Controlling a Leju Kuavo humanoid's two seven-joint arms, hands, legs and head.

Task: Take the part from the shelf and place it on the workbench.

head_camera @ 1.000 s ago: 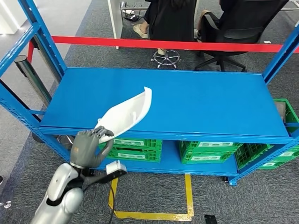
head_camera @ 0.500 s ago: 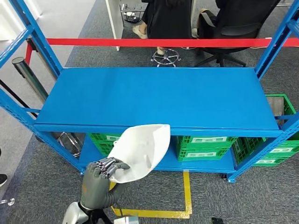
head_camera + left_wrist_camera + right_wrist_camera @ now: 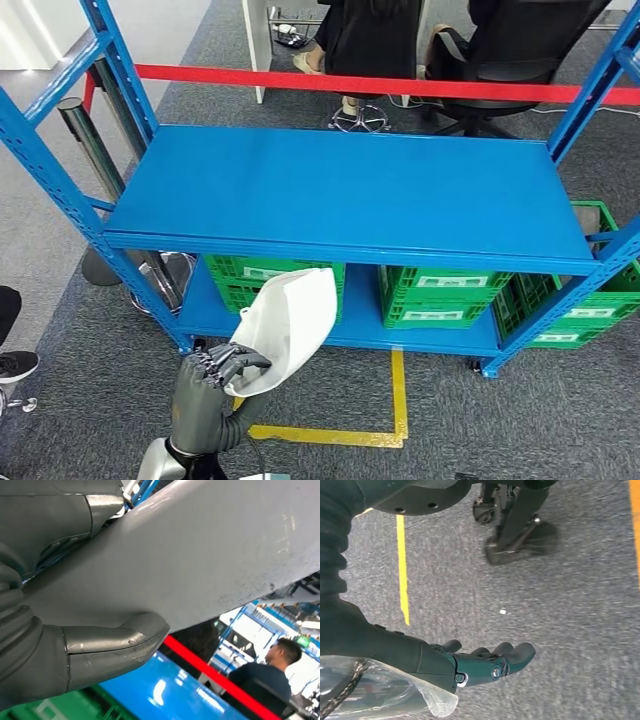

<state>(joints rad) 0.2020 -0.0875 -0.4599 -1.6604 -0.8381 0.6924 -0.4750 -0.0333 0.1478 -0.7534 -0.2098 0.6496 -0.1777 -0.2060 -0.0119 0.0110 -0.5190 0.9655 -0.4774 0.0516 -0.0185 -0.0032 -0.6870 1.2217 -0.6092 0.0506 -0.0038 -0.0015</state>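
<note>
One white part [image 3: 290, 325] is off the blue shelf [image 3: 355, 190] and held low in front of it, above the grey floor [image 3: 453, 420] and before the green crates [image 3: 434, 295] on the lower level. The left robot hand [image 3: 207, 385] grips it at its near, narrow end, fingers [image 3: 234, 358] curled over the rim, while the broad end rises free toward the shelf. In the left wrist view the thumb [image 3: 113, 645] presses against the part's smooth pale face. The right robot hand [image 3: 490, 662] hangs by the floor with fingers apart and nothing in it. The part looks like a thin moulded shell: probably light and fairly stiff, though it may flex a little at the unsupported end, and its glossy skin seems apt to slip under a weak pinch. Held by one end, it could swing or twist, so a firmer hold nearer the middle, or along a curled edge, would likely steady it. No worktop can be made out, so placing is not yet done.
</note>
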